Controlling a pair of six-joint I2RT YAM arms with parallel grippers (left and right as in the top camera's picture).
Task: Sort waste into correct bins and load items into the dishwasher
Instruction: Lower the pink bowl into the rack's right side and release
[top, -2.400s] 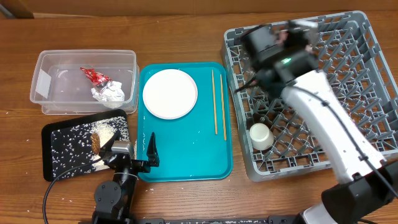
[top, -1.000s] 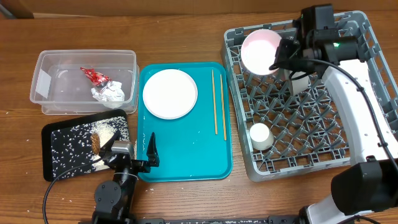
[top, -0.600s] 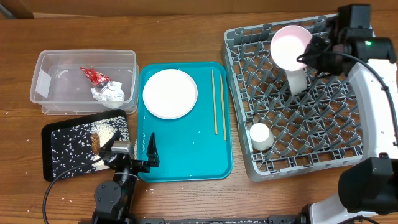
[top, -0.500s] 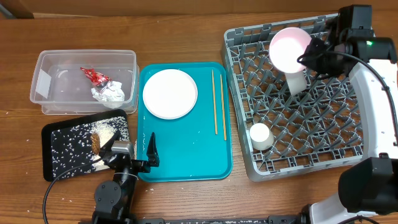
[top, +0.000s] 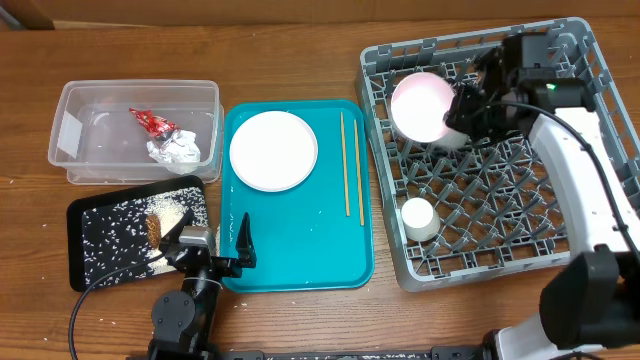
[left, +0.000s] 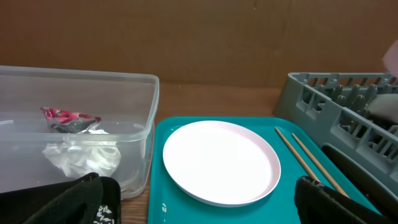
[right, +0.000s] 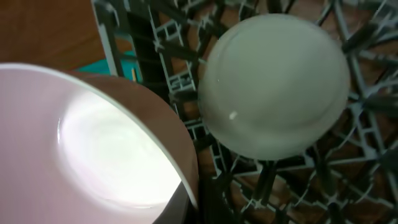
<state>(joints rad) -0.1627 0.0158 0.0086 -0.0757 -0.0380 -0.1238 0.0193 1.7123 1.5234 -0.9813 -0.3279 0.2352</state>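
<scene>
At the far left of the table, the clear tub (top: 100, 118) holds the red wrapper (top: 150, 122) and the napkin (top: 178, 150). In front of it, the black tray (top: 100, 250) carries the scraps (top: 165, 218). The left fingers (top: 244, 238) rest at the near edge of the teal tray (top: 300, 255), spread wide and holding nothing. The plate (top: 273, 150) lies straight ahead of them. The chopsticks (top: 352, 165) lie to the plate's right, their long axis running from near to far. This arm is much the nearer to the plate.

In the rack (top: 580, 200), the right fingers (top: 472, 100) seem to be closed on the right rim of a bowl (top: 422, 105), though the wrist view hides them. The bowl hangs tilted over the rack's far left part. An upturned cup (right: 277, 84) sits on the pegs just beside it, on the near side. Setting the held bowl down probably doesn't depend on clearing that neighbour. The cup (top: 418, 218) stands nearer the front edge.
</scene>
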